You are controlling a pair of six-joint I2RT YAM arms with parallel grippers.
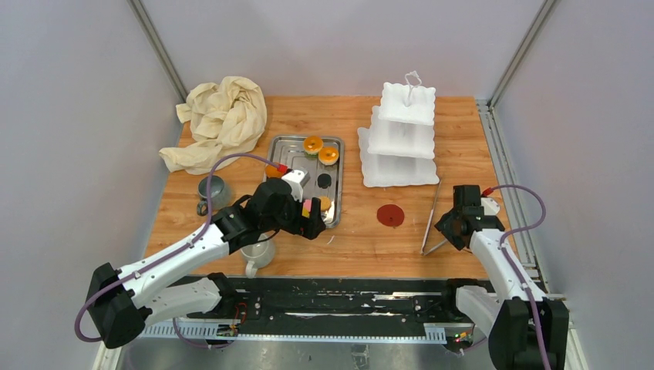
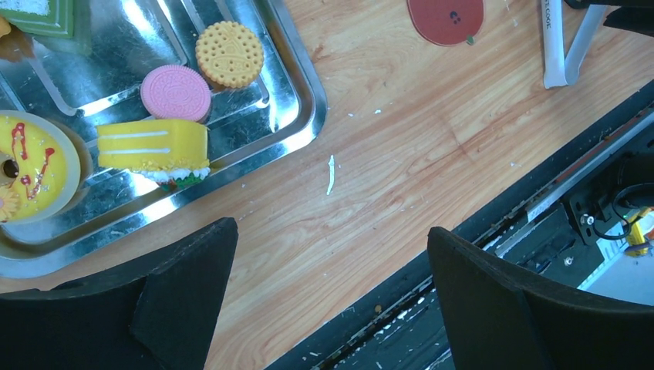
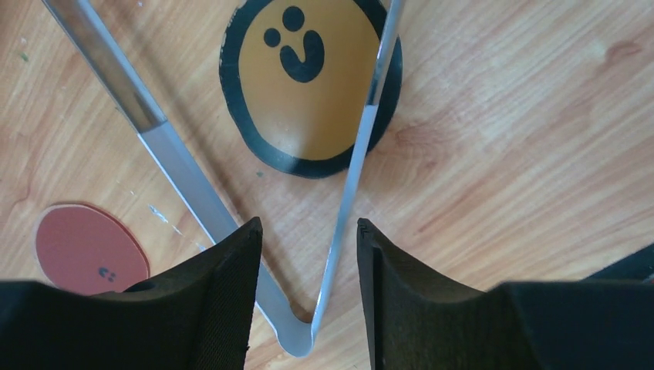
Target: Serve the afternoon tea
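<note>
At 4 o'clock on the surface (image 1: pixel 362 254), the right tool (image 3: pixel 308 227) sits low over the bend of the tongs (image 3: pixel 177 166). Its jaws are half apart, with one leg in the gap and the other running under the left finger. The tongs lie flat and splayed, so I read no grip yet. Taking them near the bend should leave the tips free for picking.

Left tool (image 2: pixel 332 239) is wide open, holding nothing, and hovers just off the steel tray (image 2: pixel 301 100) at its 4 o'clock corner; likely parked clear.

Cakes sit in the tray: yellow slice (image 2: pixel 154 146), pink biscuit (image 2: pixel 176 92), yellow biscuit (image 2: pixel 229 54). White stand (image 1: pixel 399 142) at 1 o'clock looks bare. Grey mug (image 1: pixel 214 189) is at the tray's 9 o'clock, off-white mug (image 1: pixel 257 253) at 7.
</note>
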